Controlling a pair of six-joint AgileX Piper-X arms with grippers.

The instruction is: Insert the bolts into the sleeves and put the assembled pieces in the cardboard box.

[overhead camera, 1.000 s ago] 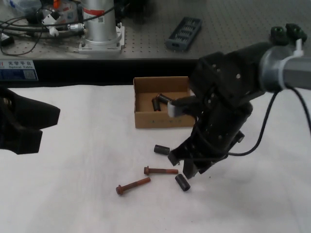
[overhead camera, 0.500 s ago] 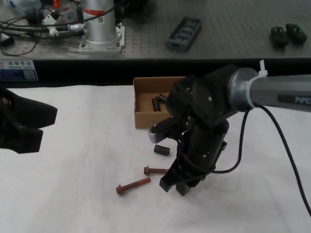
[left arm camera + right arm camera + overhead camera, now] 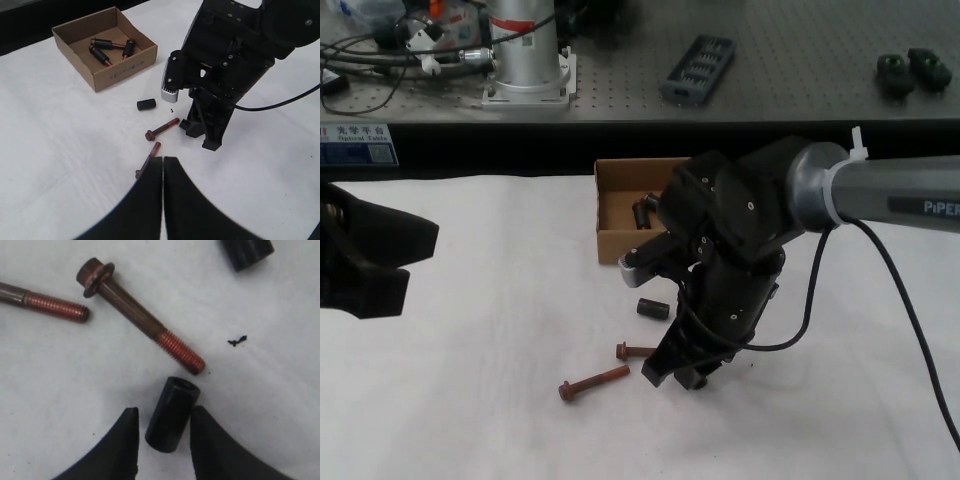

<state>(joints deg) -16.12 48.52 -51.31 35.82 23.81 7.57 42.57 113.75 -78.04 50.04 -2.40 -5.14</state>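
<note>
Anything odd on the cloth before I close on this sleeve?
Only a tiny black fleck on the white cloth, just off the threaded tip of the bolt and apart from the sleeve that the open right gripper straddles. It looks like stray debris, not a part. Nothing looks damaged or spilled.

1. Setting: laboratory, robotics test bench.
2. Perforated metal breadboard table (image 3: 800, 70) at rear, with a regular grid of holes.
3. Metal column (image 3: 523, 40) on a bolted base plate, with loose cables (image 3: 370, 55) beside it.
4. White cloth (image 3: 470, 420) covering the work surface.
5. Robot arm (image 3: 890, 195), with trailing black cable.
</note>
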